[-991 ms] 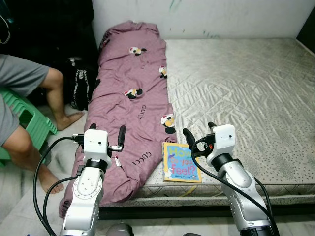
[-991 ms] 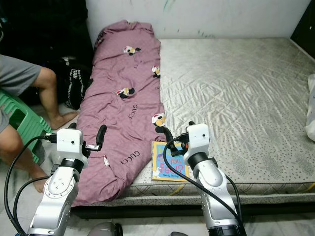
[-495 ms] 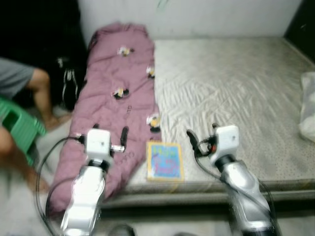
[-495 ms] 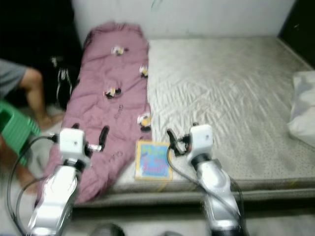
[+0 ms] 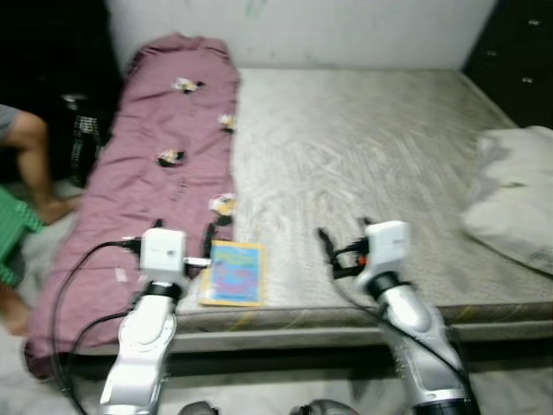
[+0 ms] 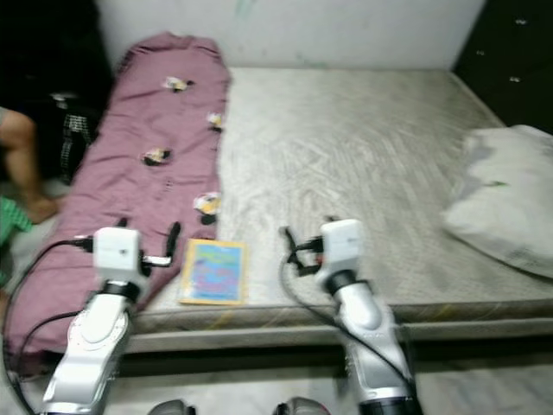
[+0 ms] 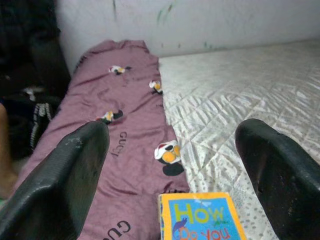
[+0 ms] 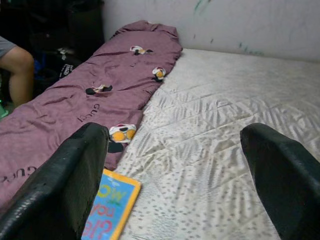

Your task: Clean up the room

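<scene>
Inspection, taking the book [image 5: 233, 273] at the mattress's [image 5: 371, 164] near edge as landmark. Left of it: purple quilt [image 5: 155, 164], a person's leg [image 5: 30, 156] cut off at the frame edge. My left end effector [image 5: 206, 245] hovers just left of the book, fingers spread, empty. My right end effector [image 5: 327, 251], right of it, likewise spread. Pillow [image 5: 514, 199] far right. Step: approach. Next, I judge: moving right, towards the pillow. Head views blurred; title partly cropped.

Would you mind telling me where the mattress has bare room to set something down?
The widest free patch is the middle of the mattress, bordered by the purple blanket on the robot's left and the pillow on its right. The near edge by the picture book is more crowded, with both pincers hovering there.
</scene>
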Robot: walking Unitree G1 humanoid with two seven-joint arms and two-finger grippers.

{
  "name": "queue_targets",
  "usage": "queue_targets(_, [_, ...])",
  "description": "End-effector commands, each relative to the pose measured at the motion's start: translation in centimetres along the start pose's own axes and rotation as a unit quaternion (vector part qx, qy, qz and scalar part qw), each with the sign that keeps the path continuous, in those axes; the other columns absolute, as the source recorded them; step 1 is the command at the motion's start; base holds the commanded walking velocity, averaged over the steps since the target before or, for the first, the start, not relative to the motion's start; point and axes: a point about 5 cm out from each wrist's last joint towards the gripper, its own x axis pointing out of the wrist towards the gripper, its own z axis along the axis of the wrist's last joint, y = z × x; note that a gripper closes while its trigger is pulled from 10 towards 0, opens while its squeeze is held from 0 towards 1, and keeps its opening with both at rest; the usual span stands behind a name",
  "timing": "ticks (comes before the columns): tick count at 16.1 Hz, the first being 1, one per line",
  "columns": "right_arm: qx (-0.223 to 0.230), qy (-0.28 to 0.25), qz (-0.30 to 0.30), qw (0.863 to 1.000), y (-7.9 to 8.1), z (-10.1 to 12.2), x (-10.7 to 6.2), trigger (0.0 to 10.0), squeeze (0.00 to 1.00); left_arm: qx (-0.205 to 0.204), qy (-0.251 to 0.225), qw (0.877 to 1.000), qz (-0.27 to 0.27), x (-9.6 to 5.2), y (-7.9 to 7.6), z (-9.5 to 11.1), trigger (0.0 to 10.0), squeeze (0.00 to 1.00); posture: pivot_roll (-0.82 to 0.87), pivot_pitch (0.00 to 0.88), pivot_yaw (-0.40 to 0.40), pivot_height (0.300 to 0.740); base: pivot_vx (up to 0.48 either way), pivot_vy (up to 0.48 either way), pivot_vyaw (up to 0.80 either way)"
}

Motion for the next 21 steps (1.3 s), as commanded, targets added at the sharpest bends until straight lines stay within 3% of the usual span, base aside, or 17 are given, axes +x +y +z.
queue_targets(1, [-0.008, -0.002, -0.009, 1.0, -0.6, 0.22, -0.07, 10.0, 0.0, -0.003, -0.001, 1.0, -0.007, 0.05, -0.44, 0.09, 10.0, 0.0, -0.05, 0.028, -0.002, 0.74, 0.0, -0.382, 0.66])
queue_targets(19, [-0.009, -0.001, -0.009, 1.0, -0.67, 0.03, 0.06, 10.0, 0.0, -0.003, -0.003, 1.0, -0.012, 0.16, -0.63, 0.09, 10.0, 0.0, -0.04, 0.018, -0.004, 0.74, 0.0, -0.348, 0.03])
queue_targets(21, [-0.009, -0.001, -0.01, 1.0, -0.68, 0.01, 0.06, 10.0, 0.0, -0.004, -0.006, 1.0, -0.011, 0.16, -0.63, 0.15, 10.0, 0.0, -0.05, 0.018, -0.004, 0.74, 0.0, 0.0, 0.0])
